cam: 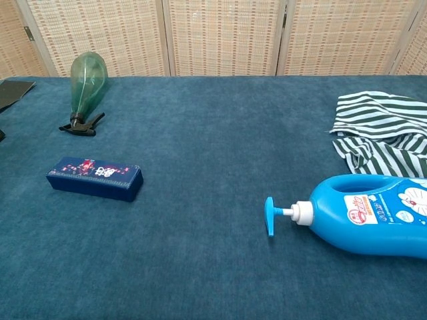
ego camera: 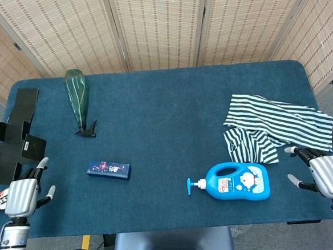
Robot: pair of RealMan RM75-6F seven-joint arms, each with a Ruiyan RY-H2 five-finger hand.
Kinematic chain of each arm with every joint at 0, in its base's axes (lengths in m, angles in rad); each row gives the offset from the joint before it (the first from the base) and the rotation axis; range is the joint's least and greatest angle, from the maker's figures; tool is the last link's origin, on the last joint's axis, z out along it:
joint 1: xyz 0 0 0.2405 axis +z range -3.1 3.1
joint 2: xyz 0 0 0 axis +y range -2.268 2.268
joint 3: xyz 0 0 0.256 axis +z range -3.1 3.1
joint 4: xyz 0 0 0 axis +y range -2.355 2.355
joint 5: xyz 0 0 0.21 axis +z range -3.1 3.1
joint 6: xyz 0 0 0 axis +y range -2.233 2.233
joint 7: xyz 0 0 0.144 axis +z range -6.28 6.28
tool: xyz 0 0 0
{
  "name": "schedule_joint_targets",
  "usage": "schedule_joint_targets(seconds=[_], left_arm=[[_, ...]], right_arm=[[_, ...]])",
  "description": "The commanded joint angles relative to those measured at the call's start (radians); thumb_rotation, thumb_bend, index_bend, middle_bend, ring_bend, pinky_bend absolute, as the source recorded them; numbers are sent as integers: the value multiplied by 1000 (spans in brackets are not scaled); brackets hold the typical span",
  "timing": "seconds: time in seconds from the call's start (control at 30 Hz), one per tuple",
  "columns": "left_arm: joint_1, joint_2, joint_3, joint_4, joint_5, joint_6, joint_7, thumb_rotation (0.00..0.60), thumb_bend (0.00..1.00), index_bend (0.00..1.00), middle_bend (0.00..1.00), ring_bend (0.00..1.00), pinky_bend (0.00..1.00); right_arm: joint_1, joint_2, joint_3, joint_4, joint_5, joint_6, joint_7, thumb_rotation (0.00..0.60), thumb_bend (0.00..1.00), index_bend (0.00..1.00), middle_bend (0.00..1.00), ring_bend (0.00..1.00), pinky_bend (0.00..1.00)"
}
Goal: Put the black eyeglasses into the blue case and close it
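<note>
Head view shows both hands low at the near edge of the blue surface (ego camera: 171, 107). The left hand (ego camera: 20, 195) sits at the near left corner with its fingers (ego camera: 42, 163) spread apart and nothing in them. The right hand (ego camera: 324, 174) sits at the near right corner, and its fingers (ego camera: 291, 150) are spread too, holding nothing. Neither hand shows in the chest view.

A little farther in, a blue soap bottle (ego camera: 239, 181) with a pump lies on its side toward the right. The blue case (ego camera: 108, 169) lies flat toward the left, well apart from both hands. Its lid looks shut, and nothing is touching it. A small dark bottle (ego camera: 8, 194) with a label lies just beside the left hand, partly hidden by it.

Farther back, a striped cloth (ego camera: 272, 126) sits crumpled on the right. A black folded box (ego camera: 13, 138) hangs over the left edge. A green spray bottle (ego camera: 78, 100) lies on its side at the far left.

I cannot see the black eyeglasses anywhere. They may be inside the case, but the pictures do not show that. Since the case looks closed and both hands are away from it, the job looks finished, or very close to it. I think little is left but to check that the lid is down.
</note>
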Motion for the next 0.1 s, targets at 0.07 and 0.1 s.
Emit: schedule_joint_targets(seconds=[0.07,0.1], left_arm=[[55,24,23,-34,44,59,16,600,372,139,316,298,480],[64,27,23,-39,49,69,18,600,372,139,316,298,478]], right_arm=[[-3,-6,-2,1,-3,10,-2,600,238,262,388,358,391],[-3,-8,-2,2,-5,11,-1,600,238,262,388,358,391]])
